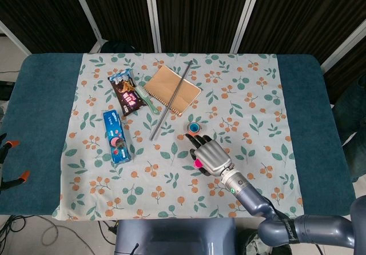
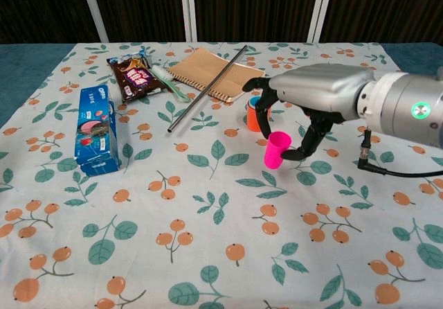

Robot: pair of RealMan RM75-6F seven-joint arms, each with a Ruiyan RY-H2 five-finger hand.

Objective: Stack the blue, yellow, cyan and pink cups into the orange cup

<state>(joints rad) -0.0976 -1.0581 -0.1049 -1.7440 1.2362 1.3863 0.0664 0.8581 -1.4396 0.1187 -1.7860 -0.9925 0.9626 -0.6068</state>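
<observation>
My right hand (image 2: 320, 93) (image 1: 210, 156) pinches the pink cup (image 2: 275, 149) (image 1: 198, 163) between thumb and fingers and holds it upright, lifted off the cloth. The orange cup (image 2: 254, 120) (image 1: 194, 130) stands just behind and left of the pink one, with a cyan cup rim (image 2: 257, 103) showing inside it; my fingers partly cover it in the chest view. Blue and yellow cups are not separately visible. My left hand appears only at the left edge of the head view.
A blue Oreo box (image 2: 95, 129) lies at the left. Behind it are a brown snack packet (image 2: 133, 75), a green toothbrush (image 2: 169, 82), a tan notebook (image 2: 214, 73) and a long metal rod (image 2: 208, 89) lying across it. The floral cloth (image 2: 208, 253) covers the table.
</observation>
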